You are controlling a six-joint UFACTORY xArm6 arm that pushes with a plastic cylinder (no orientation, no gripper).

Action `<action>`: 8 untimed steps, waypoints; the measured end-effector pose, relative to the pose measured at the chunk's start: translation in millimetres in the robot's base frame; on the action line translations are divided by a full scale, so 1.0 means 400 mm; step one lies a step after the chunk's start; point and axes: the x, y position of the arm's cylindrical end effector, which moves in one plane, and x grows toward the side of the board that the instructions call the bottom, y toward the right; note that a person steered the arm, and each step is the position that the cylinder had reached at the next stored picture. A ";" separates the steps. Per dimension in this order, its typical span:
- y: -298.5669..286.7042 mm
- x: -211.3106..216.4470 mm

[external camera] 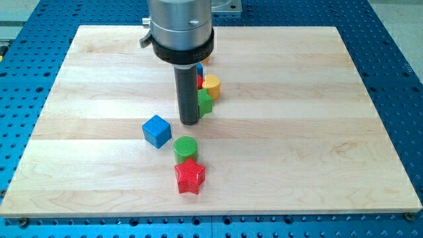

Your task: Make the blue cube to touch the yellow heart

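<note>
Nearest the view's bottom, a red star block (190, 177) is shown on the wooden board (317, 132), with a green cylinder (186, 148) touching its upper edge. The blue cube (156, 130) is seen just left of and above the cylinder, apart from it. The tip (190, 121) is placed just to the cube's upper right, not touching it; no hand is fitted, only a rod. Behind the rod, a green block (205, 102), a yellow block (211, 85), and partly hidden red and blue blocks are clustered; the shapes of the red and blue ones cannot be told.
</note>
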 end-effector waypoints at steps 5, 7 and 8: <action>-0.109 0.110; 0.148 0.100; 0.257 0.062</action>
